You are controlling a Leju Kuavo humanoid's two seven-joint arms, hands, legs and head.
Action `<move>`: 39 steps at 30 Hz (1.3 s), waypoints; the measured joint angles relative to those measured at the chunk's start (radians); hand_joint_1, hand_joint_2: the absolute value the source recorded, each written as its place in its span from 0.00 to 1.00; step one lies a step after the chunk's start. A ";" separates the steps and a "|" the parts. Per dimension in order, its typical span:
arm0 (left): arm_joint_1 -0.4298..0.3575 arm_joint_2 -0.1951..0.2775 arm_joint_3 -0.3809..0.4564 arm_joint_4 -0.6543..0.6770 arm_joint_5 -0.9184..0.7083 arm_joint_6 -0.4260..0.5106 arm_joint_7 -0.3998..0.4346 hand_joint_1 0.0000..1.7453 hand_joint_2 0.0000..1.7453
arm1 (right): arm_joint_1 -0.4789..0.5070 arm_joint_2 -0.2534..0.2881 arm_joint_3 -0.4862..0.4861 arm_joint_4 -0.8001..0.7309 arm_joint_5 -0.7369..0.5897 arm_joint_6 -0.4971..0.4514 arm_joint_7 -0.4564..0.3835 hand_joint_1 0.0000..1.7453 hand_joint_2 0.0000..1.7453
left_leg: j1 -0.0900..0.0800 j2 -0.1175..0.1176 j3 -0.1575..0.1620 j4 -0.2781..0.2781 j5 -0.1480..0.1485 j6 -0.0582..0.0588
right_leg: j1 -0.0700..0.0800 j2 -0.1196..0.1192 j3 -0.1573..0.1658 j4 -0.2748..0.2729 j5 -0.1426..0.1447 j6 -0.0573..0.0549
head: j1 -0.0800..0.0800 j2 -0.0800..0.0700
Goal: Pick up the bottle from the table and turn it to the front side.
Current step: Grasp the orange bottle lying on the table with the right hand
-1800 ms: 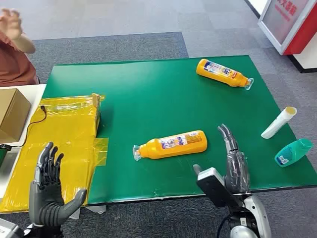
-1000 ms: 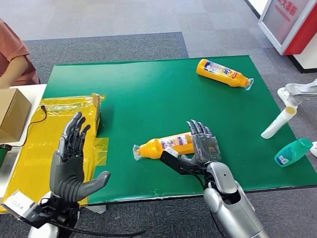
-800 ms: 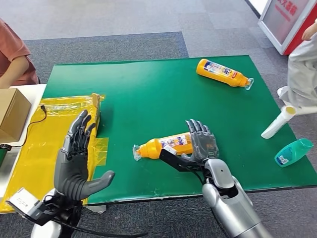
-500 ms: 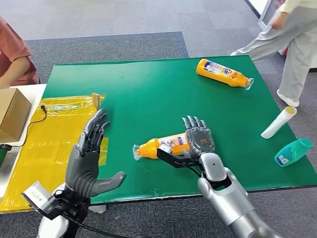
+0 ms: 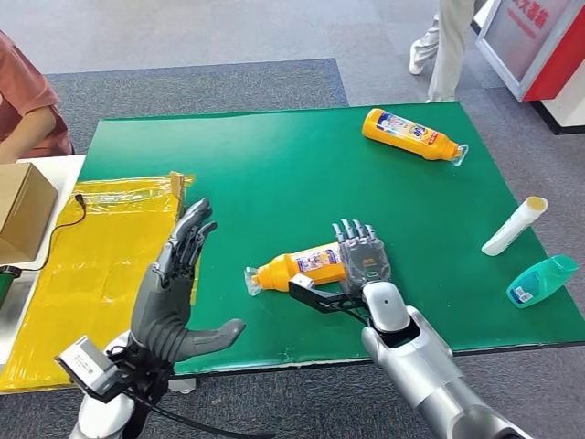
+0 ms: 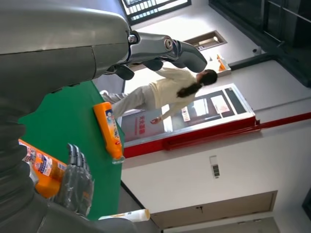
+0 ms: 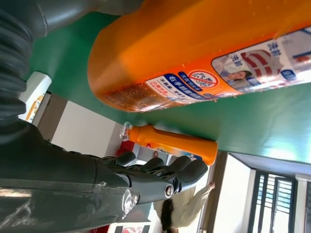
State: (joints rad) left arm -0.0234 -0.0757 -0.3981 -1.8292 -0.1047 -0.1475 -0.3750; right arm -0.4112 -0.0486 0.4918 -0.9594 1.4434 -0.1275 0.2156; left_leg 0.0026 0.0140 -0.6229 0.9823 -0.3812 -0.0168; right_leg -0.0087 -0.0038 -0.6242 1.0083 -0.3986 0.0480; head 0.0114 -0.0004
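An orange bottle [image 5: 303,265] lies on its side on the green mat [image 5: 276,165], its clear cap [image 5: 253,281] pointing left. My right hand [image 5: 362,256] is at its base end, straight fingers on the far side and the thumb [image 5: 311,294] on the near side, not closed. In the right wrist view the bottle [image 7: 205,53] is close against the palm, the fingers [image 7: 157,174] stretched out. My left hand [image 5: 173,293] is raised, open and empty, left of the cap. The left wrist view shows the bottle [image 6: 40,167] and the right hand [image 6: 75,182].
A second orange bottle [image 5: 412,134] lies at the mat's far right. A white tube [image 5: 514,226] and a teal bottle [image 5: 543,279] lie at the right edge. A yellow bag [image 5: 103,265] and a cardboard box [image 5: 21,210] are left. One person [image 5: 27,101] sits far left, another [image 5: 448,37] walks beyond the table.
My left hand has risen and moved right toward the bottle's cap. My right hand came in onto the bottle's base end. A person walked across behind the table's right side.
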 joint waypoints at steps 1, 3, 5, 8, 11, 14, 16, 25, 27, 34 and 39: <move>-0.001 0.000 0.000 0.000 0.000 0.003 -0.002 0.00 1.00 | -0.004 0.000 0.001 0.011 0.001 0.000 -0.003 0.00 1.00 | 0.000 0.000 0.000 0.000 0.000 0.000 | 0.000 0.000 0.000 0.000 0.000 0.000 | 0.000 0.000; -0.002 0.001 0.000 0.000 0.001 0.007 -0.004 0.00 1.00 | -0.014 0.000 0.001 0.035 0.007 0.000 -0.008 0.00 1.00 | 0.000 0.000 0.000 0.000 0.000 0.000 | 0.000 0.000 0.000 0.000 0.000 0.000 | 0.000 0.000; -0.002 0.002 0.001 0.000 0.002 0.009 -0.005 0.00 1.00 | -0.021 0.000 0.002 0.058 0.014 0.000 -0.012 0.00 1.00 | 0.000 0.000 0.000 0.000 0.000 0.000 | 0.000 0.000 0.000 0.000 0.000 0.000 | 0.000 0.000; -0.003 0.005 0.001 0.000 0.002 0.013 -0.010 0.00 1.00 | -0.031 0.000 0.004 0.091 0.027 0.003 -0.018 0.00 1.00 | 0.000 0.000 0.000 0.000 0.000 0.000 | 0.000 0.000 0.000 0.000 0.000 0.000 | 0.000 0.000; -0.008 0.008 0.002 0.001 0.006 0.013 -0.015 0.00 1.00 | -0.054 0.000 0.009 0.132 0.026 0.029 -0.066 0.00 1.00 | 0.000 0.000 0.000 0.000 0.000 0.000 | 0.000 0.000 0.000 0.000 0.000 0.000 | 0.000 0.000; -0.022 0.011 0.002 0.007 0.022 0.004 -0.024 0.00 1.00 | -0.105 -0.001 0.024 0.187 -0.001 0.071 -0.163 0.00 1.00 | 0.000 0.001 0.000 0.000 0.000 0.000 | 0.000 0.000 0.000 0.000 0.001 0.000 | 0.000 0.000; -0.034 0.011 0.002 0.016 0.033 -0.001 -0.031 0.00 1.00 | -0.149 -0.006 0.037 0.231 -0.017 0.098 -0.212 0.00 1.00 | 0.000 0.001 0.000 0.000 0.001 0.000 | 0.000 0.000 0.000 0.000 0.001 0.000 | 0.000 0.000; -0.043 0.016 0.001 0.047 0.061 0.006 -0.047 0.00 1.00 | -0.266 -0.042 0.133 0.359 -0.005 0.144 -0.262 0.49 1.00 | 0.000 0.000 0.000 0.000 0.002 0.001 | 0.000 0.000 0.000 0.000 0.002 0.001 | 0.000 0.000; -0.043 0.017 0.001 0.052 0.063 0.007 -0.049 0.00 1.00 | -0.278 -0.048 0.151 0.376 -0.002 0.147 -0.263 0.99 1.00 | 0.000 0.000 0.000 0.000 0.002 0.001 | 0.000 0.000 0.000 0.000 0.002 0.001 | 0.000 0.000; -0.043 0.018 0.001 0.066 0.067 0.007 -0.049 0.00 1.00 | -0.299 -0.059 0.186 0.406 -0.004 0.148 -0.267 1.00 1.00 | 0.000 0.000 0.000 0.000 0.002 0.001 | 0.000 0.000 0.000 0.000 0.002 0.001 | 0.000 0.000; -0.042 0.019 0.001 0.068 0.069 0.006 -0.049 0.00 1.00 | -0.307 -0.063 0.199 0.411 -0.031 0.140 -0.285 1.00 1.00 | 0.000 0.000 0.000 0.000 0.002 0.001 | 0.000 0.000 0.000 0.000 0.003 0.001 | 0.000 0.000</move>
State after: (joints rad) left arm -0.0659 -0.0563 -0.3975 -1.7608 -0.0360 -0.1411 -0.4242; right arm -0.7182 -0.1112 0.6907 -0.5480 1.4125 0.0129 -0.0691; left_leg 0.0024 0.0144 -0.6227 0.9828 -0.3789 -0.0157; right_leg -0.0090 -0.0036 -0.6239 1.0081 -0.3960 0.0492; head 0.0114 -0.0004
